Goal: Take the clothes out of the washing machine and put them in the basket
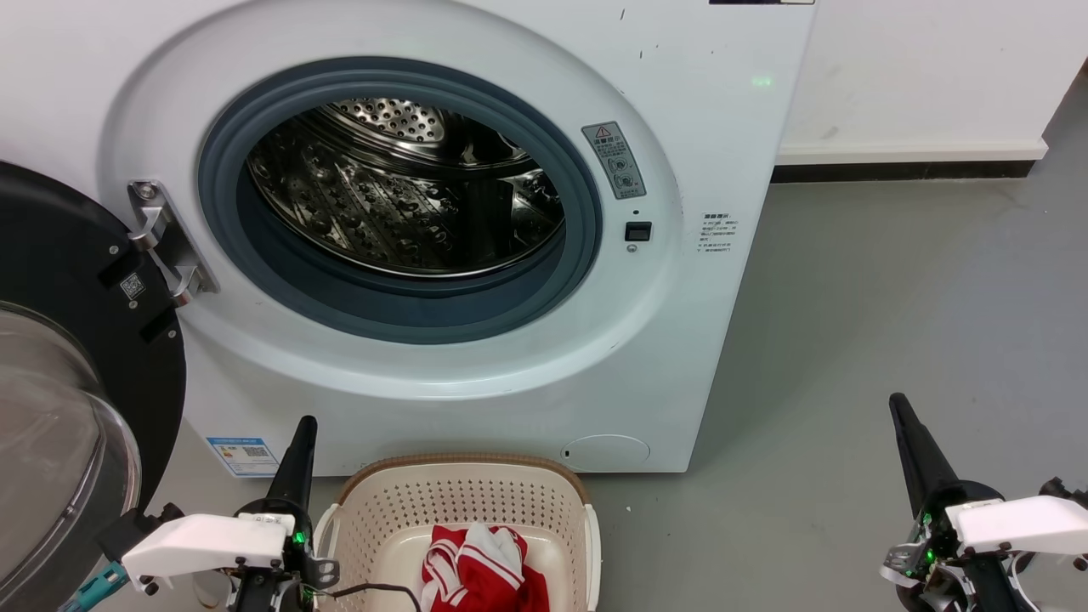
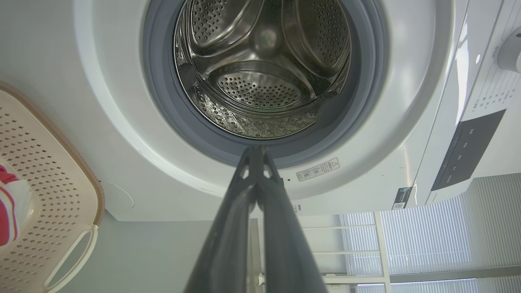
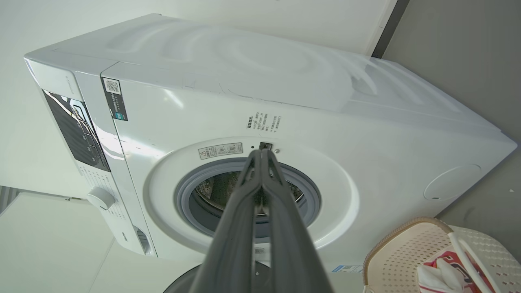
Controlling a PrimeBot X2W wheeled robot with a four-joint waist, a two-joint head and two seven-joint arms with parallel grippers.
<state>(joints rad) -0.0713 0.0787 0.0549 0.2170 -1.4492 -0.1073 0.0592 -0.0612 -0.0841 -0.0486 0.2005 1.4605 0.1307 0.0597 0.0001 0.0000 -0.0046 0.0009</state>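
The red striped clothes are lying bunched in the cream basket, which is sitting on the floor just in front of the washing machine. The left gripper and right gripper are hovering with fingers pinched together, empty.

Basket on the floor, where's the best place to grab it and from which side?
Probably the white side handle on the left of the basket, from above: the thin loop stands off the wall, close beside the left end effector.
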